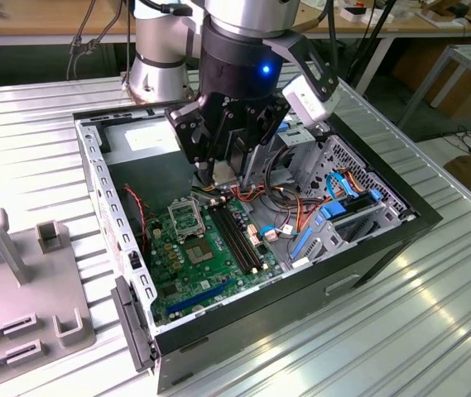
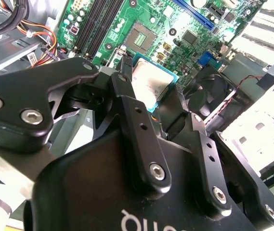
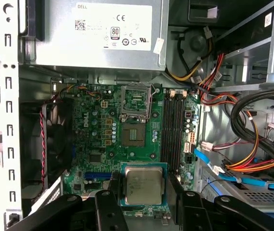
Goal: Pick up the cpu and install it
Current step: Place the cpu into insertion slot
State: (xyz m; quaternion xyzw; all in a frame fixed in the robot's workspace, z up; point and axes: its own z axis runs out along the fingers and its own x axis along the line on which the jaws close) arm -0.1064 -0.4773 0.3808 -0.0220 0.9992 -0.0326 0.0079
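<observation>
Silver-grey metal: the top of the cpu (image 3: 142,185) faces the wrist cameras, and a thin green rim shows around it in both wrist views.
Cpu place: it hangs in the air over the green board (image 1: 177,273), raised above the socket frame (image 3: 136,102) and apart from it, not seated in it.
Pincer: the pincer (image 1: 223,175) is clamped on the cpu, with its black fingers (image 3: 109,204) pressing on two opposite edges.
Arm pose: the arm comes down from above the socket frame. Its wrist is upright and the pincer points straight down into the open case (image 1: 252,318). A blue light glows on the wrist body.
Socket frame: it lies flat on the green board, and its hollow middle is in plain sight in the first wrist view.
Cpu socket: the empty square cpu socket sits on the board just beside the socket frame, between the frame and the held cpu in the first wrist view.
Memory slots: long black slots (image 3: 173,130) run alongside the socket frame, on the exterior view's right of it.
Fan: a black fan (image 3: 55,139) with a red and black wire stands on the side of the socket frame opposite the memory slots.
Power supply: a grey box (image 3: 98,29) sits against the case wall, on the side of the socket frame away from the cpu.
Cables: orange, yellow, black and blue cables (image 3: 238,159) lie beyond the memory slots from the socket frame.
Counter: the case, holding the socket frame, rests on a ribbed metal counter (image 1: 367,339).
</observation>
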